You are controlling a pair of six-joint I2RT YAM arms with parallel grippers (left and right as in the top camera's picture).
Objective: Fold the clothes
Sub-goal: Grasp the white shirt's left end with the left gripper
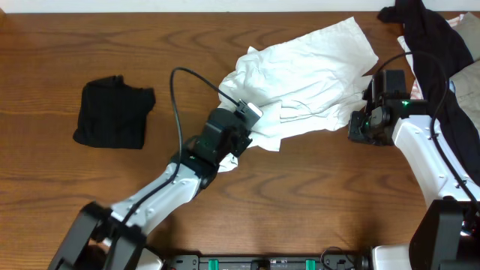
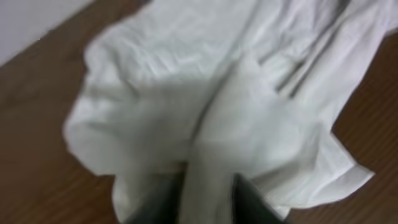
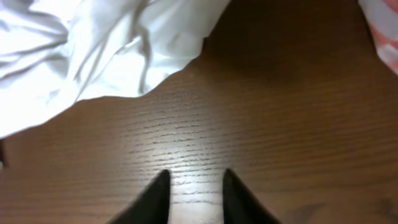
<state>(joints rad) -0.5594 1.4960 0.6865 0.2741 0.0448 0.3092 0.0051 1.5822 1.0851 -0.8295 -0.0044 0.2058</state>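
Across the far middle of the table (image 1: 315,195): a crumpled white shirt (image 1: 307,71).
Dark clothes (image 1: 431,45) drape the far right corner; a folded black garment (image 1: 112,112) sits near the left edge. Left gripper (image 2: 208,196) hovers over the shirt's near edge; right gripper (image 3: 196,193), fingers slightly apart, hovers over bare wood beside it.

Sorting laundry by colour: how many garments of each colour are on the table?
White: 1, shirt
Black: 2, folded garment at left, loose garment at far right
Red-striped: 1, cloth at right edge
Grey-beige: 1, cloth at far right
Total: 5 in view; the right-hand pile may hide more.
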